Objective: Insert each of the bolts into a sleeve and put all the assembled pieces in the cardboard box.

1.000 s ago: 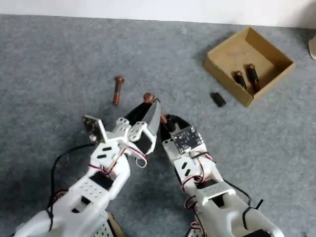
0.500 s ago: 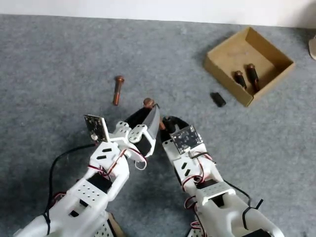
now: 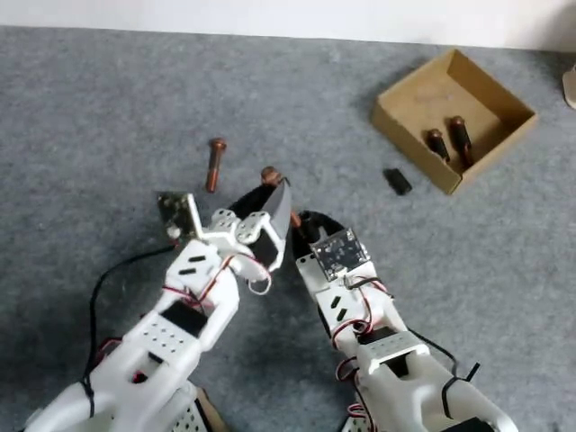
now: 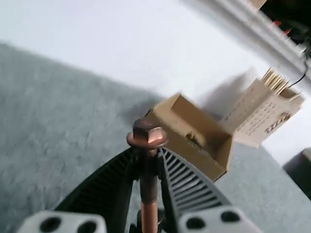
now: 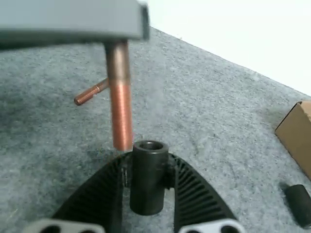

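Left gripper (image 4: 146, 155) pinched shut on a bolt (image 4: 147, 137), head up, shank hanging down. Right gripper (image 5: 148, 167) clamped on a black sleeve (image 5: 147, 179), upright, bore open upward. Bolt tip just beside the sleeve's rim, not in the bore. Farther out on the grey carpet (image 3: 108, 108), a second bolt (image 3: 214, 164) and a loose sleeve (image 3: 397, 181). Two assembled pieces (image 3: 437, 144) inside the cardboard box (image 3: 409, 148).

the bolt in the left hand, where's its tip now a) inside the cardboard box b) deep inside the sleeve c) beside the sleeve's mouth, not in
c: the bolt ends beside the rim of the sleeve in the right hand, not inside it
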Action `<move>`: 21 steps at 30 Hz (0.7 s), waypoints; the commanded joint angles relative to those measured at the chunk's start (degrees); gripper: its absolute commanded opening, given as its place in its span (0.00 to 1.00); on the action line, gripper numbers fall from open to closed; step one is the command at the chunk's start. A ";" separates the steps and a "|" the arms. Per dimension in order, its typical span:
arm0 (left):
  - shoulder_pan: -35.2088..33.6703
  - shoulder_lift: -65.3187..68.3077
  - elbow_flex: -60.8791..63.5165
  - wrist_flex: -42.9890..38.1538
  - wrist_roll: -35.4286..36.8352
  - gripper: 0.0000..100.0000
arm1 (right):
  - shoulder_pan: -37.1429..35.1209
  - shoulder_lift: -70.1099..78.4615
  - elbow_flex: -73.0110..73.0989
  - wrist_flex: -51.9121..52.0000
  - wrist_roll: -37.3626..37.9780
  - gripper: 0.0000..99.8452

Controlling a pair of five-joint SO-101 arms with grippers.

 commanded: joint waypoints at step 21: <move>-0.92 6.37 -2.77 -12.84 1.76 0.01 | -2.51 -1.71 5.41 0.22 -0.09 0.01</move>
